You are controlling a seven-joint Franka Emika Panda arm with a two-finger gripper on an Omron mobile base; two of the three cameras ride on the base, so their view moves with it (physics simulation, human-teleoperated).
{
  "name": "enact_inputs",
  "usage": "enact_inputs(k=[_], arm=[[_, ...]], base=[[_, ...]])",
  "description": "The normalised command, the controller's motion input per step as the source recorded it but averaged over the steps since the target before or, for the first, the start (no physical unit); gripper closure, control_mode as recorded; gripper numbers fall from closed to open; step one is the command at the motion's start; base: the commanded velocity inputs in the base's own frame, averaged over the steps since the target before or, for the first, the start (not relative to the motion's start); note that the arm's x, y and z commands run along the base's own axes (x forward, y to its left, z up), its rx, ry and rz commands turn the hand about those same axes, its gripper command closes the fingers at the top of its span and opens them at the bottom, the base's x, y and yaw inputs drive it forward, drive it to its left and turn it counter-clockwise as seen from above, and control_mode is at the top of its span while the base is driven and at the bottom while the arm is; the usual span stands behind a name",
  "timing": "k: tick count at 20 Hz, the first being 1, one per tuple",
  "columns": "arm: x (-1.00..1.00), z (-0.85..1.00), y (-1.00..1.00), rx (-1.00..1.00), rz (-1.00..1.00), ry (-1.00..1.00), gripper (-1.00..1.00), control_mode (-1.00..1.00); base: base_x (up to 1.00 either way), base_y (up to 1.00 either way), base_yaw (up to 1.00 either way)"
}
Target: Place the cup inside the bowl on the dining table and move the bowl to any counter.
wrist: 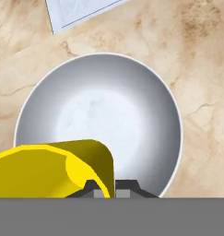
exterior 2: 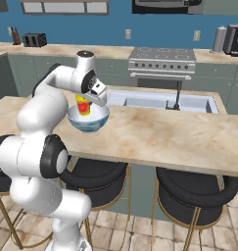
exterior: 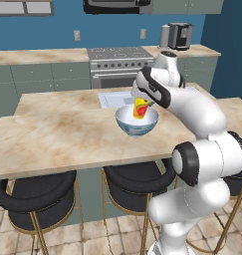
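The small yellow cup (exterior: 140, 108) with its red-orange patch hangs tilted just over the bowl (exterior: 137, 125), which stands on the dining table (exterior: 53, 139). My gripper (exterior: 142, 101) is shut on the cup's rim. From the other side the cup (exterior 2: 83, 107) dips into the bowl's (exterior 2: 89, 121) mouth, under the gripper (exterior 2: 86, 100). In the hand view the cup (wrist: 53, 168) lies at the lower left over the bowl's white inside (wrist: 99, 110), its wall pinched at the fingertips (wrist: 105, 191).
Black gold-legged stools (exterior: 40, 196) (exterior 2: 194, 193) line the table's near edge. A sink (exterior 2: 164, 103) with a dark faucet sits in the slab beyond the bowl. The counter (exterior: 38, 56) and a stove (exterior: 117, 60) run along the back wall.
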Motion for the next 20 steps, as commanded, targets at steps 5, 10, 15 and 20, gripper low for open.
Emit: enact_inputs(k=[5,10,15,20], arm=[[0.01,-0.18,0.00,0.00,0.00,0.00,1.00,-1.00],[0.01,-0.14,0.00,0.00,0.00,0.00,1.00,-1.00],[0.00,-0.07,0.00,0.00,0.00,0.00,1.00,-1.00],[0.00,-0.06,0.00,0.00,0.00,0.00,1.00,-1.00]], base=[[0.00,0.00,0.00],[0.00,0.00,0.00],[0.00,0.00,0.00],[0.00,0.00,0.00]])
